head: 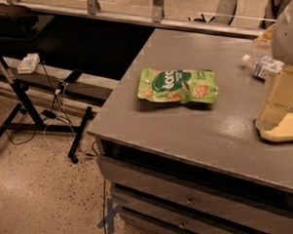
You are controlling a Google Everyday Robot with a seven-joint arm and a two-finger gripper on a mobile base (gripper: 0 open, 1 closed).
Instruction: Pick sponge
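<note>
Where the grey desk (pixel 186 132) runs off the right side of the view, the claw (pixel 275 115) comes down from above, cream-coloured and slanting, its lower end well above the sponge (pixel 288 132). Whether the claw is wide or narrow I cannot tell, because much of it is cut off by the edge of the view. The sponge lies flat on the desk as a pale-yellow pad, close to the front right part of the top, and part of it also runs out of view.

Near the middle of the desk lies a green snack bag (pixel 179 86), flat and well apart from the sponge. A clear bottle (pixel 263 67) with a blue-white label lies on its side further back on the right, beside the robot's pale arm (pixel 286 30).

The desk top is dull and smooth, with a soft sheen. Drawers (pixel 189 195) with small round knobs sit below its front edge. Left of the desk is a speckled floor (pixel 37 192), where a black stand (pixel 24 109) spreads its legs among loose cables (pixel 54 123). A blue tape cross (pixel 109 215) marks the floor by the desk's corner.
</note>
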